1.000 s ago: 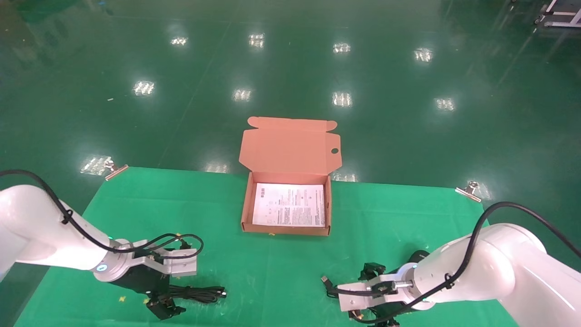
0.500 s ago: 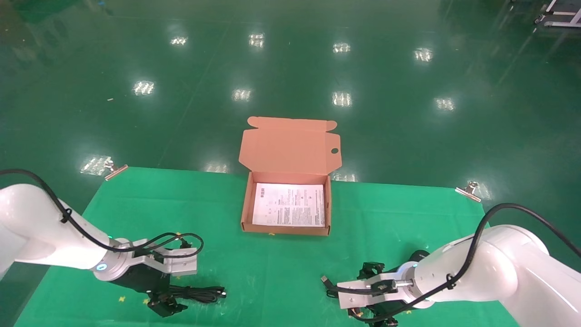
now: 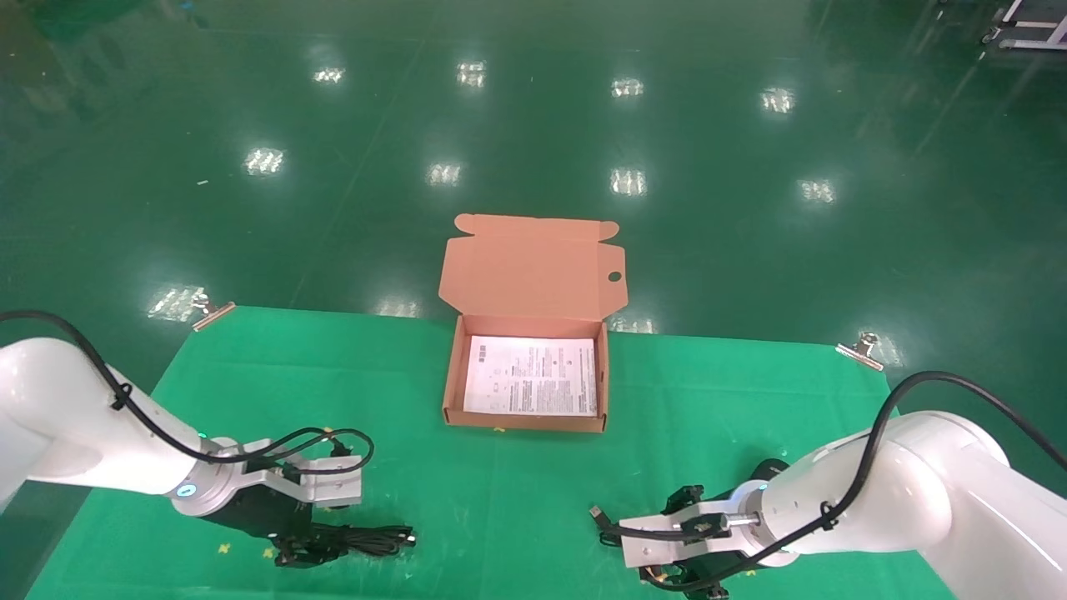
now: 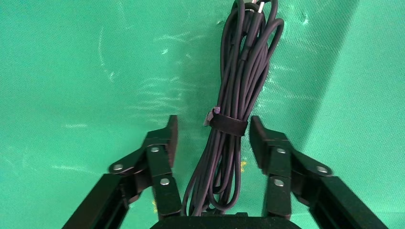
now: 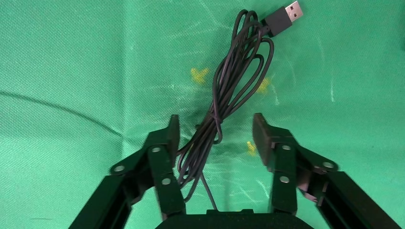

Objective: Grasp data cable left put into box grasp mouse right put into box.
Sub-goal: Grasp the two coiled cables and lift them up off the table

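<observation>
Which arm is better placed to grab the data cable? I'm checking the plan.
Left. The left gripper is open and straddles the data cable at its strap. The right gripper is open over the mouse's cord.

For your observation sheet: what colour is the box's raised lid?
Orange-brown, seen best in the head view: the box lid.

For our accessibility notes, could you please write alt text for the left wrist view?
The left pincer, open, straddles the data cable, a dark bundle bound by a strap, lying on green cloth; neither finger touches it.
</observation>
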Controlling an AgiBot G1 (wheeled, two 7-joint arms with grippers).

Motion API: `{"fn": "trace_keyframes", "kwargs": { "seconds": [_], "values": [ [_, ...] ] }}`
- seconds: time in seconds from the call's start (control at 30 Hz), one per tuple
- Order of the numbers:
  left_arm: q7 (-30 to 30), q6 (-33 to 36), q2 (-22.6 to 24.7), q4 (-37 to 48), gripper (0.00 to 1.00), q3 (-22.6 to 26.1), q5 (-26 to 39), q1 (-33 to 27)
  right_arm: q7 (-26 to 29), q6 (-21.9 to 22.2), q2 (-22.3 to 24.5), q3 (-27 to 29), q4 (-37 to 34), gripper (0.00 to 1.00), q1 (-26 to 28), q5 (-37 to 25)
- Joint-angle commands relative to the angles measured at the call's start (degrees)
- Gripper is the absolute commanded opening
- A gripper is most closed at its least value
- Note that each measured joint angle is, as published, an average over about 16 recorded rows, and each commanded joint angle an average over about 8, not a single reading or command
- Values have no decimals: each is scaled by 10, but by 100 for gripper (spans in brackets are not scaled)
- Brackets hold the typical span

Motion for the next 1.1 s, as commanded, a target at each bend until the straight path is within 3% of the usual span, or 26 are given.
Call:
{"fn": "trace_keyframes", "kwargs": {
  "seconds": [0.03, 0.77, 1.1],
  "values": [
    [0, 0, 0, -1, 0, 0, 0, 0, 0, 0, 0, 0, 0, 0, 0, 0],
    [3, 0, -3, -7, 0, 1, 2, -2, 4, 0, 5, 4, 3, 0, 5, 3],
    [4, -35, -69, -128, 0, 2, 26, -25, 79, 5, 102, 70, 107, 0, 65, 12]
  ]
}}
